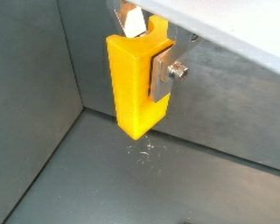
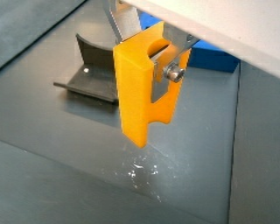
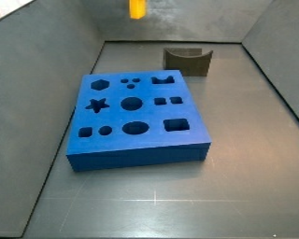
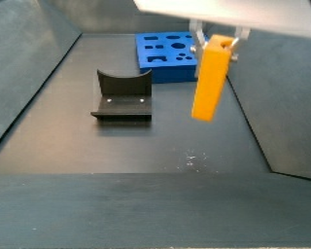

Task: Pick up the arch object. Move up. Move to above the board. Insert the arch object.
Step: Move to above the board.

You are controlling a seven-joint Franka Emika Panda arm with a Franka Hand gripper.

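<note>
The arch object point(image 1: 133, 87) is a narrow bright orange-yellow block hanging upright, well above the grey floor, in both wrist views point(image 2: 136, 92). My gripper point(image 1: 149, 52) is shut on its upper end. One silver finger point(image 2: 173, 72) presses a side face and the other sits behind the block. In a side view the arch object point(image 4: 213, 78) hangs under the gripper point(image 4: 220, 39), nearer the camera than the board point(image 4: 171, 53). The board point(image 3: 134, 117) is a thick blue slab with shaped holes. Another side view shows only the arch object's lower end point(image 3: 137, 8), beyond the board.
A dark fixture point(image 4: 121, 95) with a curved cut-out stands on the floor beside the board, also seen in a side view point(image 3: 187, 60) and in a wrist view point(image 2: 94, 70). Grey walls point(image 3: 64, 37) enclose the floor.
</note>
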